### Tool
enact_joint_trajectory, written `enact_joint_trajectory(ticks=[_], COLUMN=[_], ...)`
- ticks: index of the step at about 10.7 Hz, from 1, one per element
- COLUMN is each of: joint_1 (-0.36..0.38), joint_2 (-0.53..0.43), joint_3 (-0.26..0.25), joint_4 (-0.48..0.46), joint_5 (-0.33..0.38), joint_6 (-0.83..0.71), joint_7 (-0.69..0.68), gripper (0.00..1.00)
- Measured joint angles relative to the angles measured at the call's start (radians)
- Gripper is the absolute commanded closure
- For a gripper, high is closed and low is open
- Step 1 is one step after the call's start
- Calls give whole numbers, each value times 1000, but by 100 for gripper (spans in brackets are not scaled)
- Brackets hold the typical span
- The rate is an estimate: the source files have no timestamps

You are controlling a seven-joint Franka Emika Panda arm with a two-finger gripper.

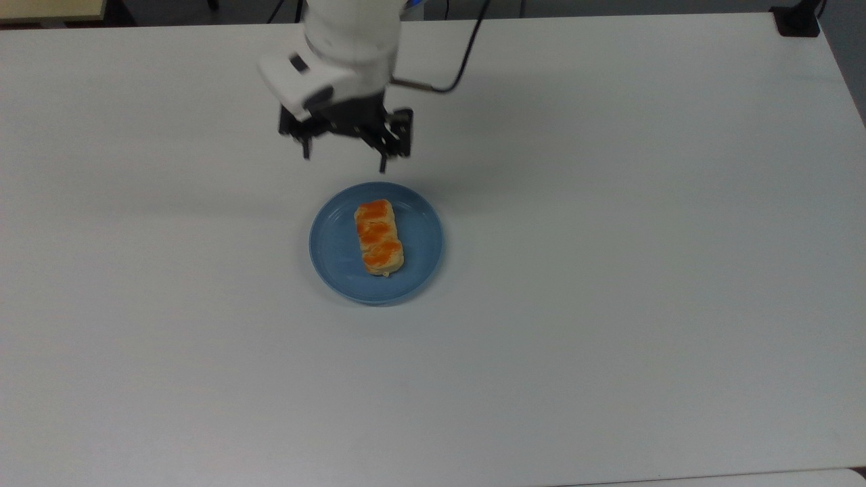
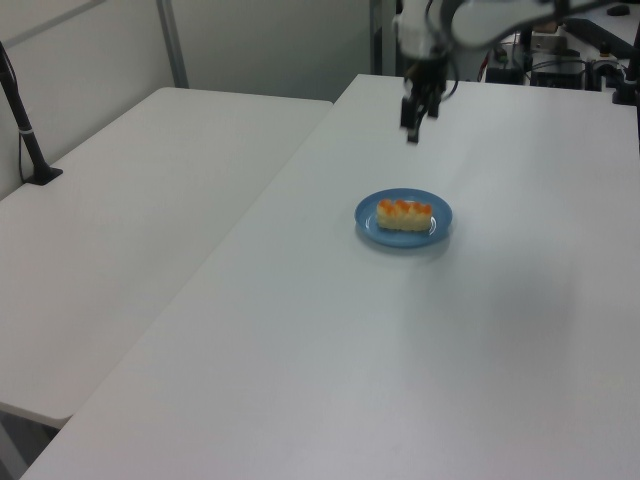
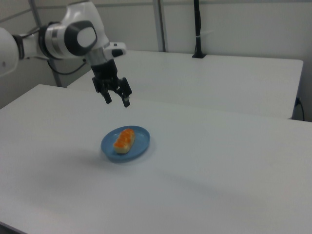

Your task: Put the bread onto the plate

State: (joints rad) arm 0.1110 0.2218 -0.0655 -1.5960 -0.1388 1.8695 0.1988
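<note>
The bread (image 1: 378,237) lay flat near the middle of the plate (image 1: 419,264), its long axis running from 12 to 6 o'clock in the top view. The gripper (image 1: 344,157) hung above the tabletop (image 1: 609,270) at the plate's 12 o'clock, jaws apart and holding nothing.

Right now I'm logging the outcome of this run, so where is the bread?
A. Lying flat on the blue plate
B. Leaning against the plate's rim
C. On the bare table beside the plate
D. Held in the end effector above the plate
A: the bread lies flat inside the plate, while the open end effector hangs apart, empty.
</note>
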Motion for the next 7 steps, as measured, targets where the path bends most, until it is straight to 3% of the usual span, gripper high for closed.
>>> enact_joint_trajectory(ticks=[4, 7], joint_1=[-54, -80], joint_2=[-164, -189], joint_3=[0, 0], joint_4=[-3, -8], joint_5=[15, 66], joint_6=[-161, -210], joint_7=[-88, -138], gripper=[0, 0])
